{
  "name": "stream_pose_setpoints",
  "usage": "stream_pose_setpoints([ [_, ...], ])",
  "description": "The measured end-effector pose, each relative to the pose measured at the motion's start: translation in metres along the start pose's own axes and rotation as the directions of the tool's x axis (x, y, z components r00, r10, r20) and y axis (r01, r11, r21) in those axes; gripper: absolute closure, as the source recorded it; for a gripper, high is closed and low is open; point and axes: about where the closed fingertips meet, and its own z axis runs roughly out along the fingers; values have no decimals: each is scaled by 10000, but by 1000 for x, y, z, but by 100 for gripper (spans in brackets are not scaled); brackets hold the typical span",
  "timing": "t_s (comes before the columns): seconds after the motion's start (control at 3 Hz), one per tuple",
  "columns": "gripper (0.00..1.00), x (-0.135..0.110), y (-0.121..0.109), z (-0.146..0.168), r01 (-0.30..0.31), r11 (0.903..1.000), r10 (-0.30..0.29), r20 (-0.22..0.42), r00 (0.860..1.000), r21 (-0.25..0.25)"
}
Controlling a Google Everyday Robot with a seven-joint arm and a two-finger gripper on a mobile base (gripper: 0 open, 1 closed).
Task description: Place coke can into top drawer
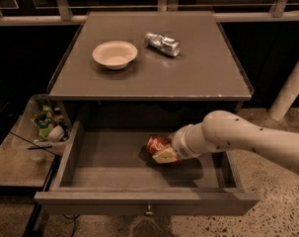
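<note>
The top drawer (139, 201) is pulled open below the cabinet top, with its small metal knob at the front middle. The red coke can (156, 144) lies inside the drawer near its middle. My white arm reaches in from the right, and the gripper (164, 153) is down inside the drawer, opening around the can. A pale finger pad (165, 155) covers the can's front side.
On the cabinet top (188, 78) stand a white bowl (115, 54) and a silver foil-like can (162, 43) lying on its side. A low side tray (20, 157) with clutter sits at the left. A white post (289, 90) stands at the right.
</note>
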Motion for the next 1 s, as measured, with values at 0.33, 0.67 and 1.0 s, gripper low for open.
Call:
stream_pose_setpoints([
  [0.33, 13, 0, 0, 0, 0, 10000, 0, 0, 10000, 0],
  [0.67, 0, 0, 0, 0, 1, 10000, -1, 0, 10000, -1],
  [1.0, 0, 0, 0, 0, 1, 10000, -1, 0, 10000, -1],
])
